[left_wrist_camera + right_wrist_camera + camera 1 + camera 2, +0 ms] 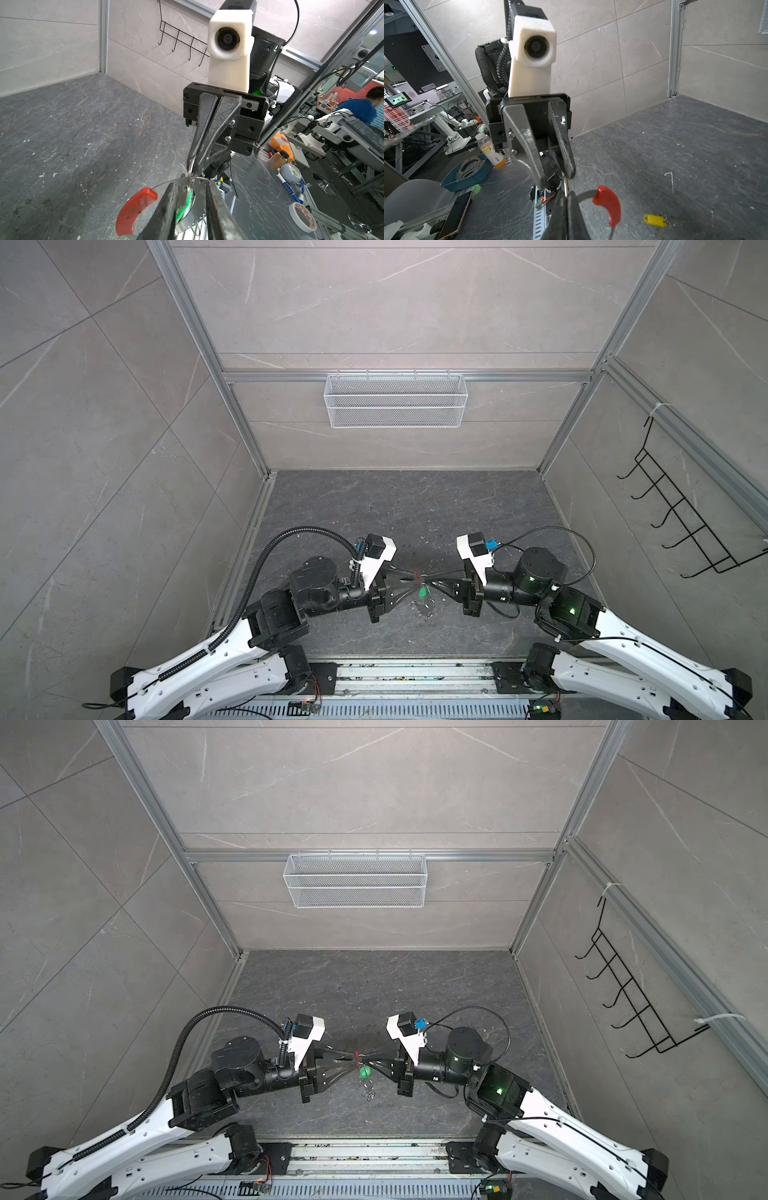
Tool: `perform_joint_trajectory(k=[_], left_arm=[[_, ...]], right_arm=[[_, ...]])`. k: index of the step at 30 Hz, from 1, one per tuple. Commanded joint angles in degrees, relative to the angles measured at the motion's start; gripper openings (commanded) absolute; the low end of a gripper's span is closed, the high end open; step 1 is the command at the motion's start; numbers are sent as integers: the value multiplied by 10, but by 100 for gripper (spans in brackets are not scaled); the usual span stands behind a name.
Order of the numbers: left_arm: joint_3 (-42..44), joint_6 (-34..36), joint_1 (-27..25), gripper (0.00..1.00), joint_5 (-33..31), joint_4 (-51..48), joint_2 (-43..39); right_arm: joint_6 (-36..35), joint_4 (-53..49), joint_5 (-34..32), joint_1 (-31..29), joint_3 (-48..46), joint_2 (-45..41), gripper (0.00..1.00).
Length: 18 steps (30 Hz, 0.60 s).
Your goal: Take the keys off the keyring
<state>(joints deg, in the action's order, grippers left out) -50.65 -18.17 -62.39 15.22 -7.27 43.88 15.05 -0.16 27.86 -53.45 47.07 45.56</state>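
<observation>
1. Obs: both arms meet tip to tip mid-air over the table (415,510), near its front-centre. The keyring (586,195) hangs btwn them, clear of the surface.
2. right gripper (193,167): jaws fully closed, pinching the small silver split ring (190,180) that rides the hoop. Hoop wire runs in beside the same tips; pinched too or not, can't tell.
3. left gripper (556,179): jaws partway apart, nothing seen clamped. Its fingers (164,212) straddle the hoop's top arc in the left wrist view. Whether a pad touches wire, can't tell.
4. red sleeve (609,204): sits on the arc just beside the right gripper's tips, curving downward.
5. green-tag key (422,593): dangles just under the meeting point, apparently from that split ring, so on the hoop. Blade too faint to make out.
6. yellow-tag key (654,220): flat on the table, well apart from the ring, seen in the right wrist view only. Judged: already off.
7. Step in hand (judgement): one key off, one to go. Arms are set up to work the green one's ring off the wire.
8. Next move needs the left gripper to close on the wire near the sleeve and steady the hoop. The right gripper then slides the split ring along to the hoop's opening w/o twisting. Where the opening sits: not visible. Risk: thin wire slips and the whole ring drops.
</observation>
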Motion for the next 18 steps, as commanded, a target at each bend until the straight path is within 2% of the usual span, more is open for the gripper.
perform_joint_trajectory(k=[1,8,18], left_arm=[[-11,13,-1,26,16,34,10],[-13,13,-1,21,23,40,16],[-15,5,-2,5,35,48,20]], right_arm=[[10,25,-2,-2,-4,-6,0],[14,31,-6,-1,-8,-10,0],[20,41,-8,-1,-12,-7,0]])
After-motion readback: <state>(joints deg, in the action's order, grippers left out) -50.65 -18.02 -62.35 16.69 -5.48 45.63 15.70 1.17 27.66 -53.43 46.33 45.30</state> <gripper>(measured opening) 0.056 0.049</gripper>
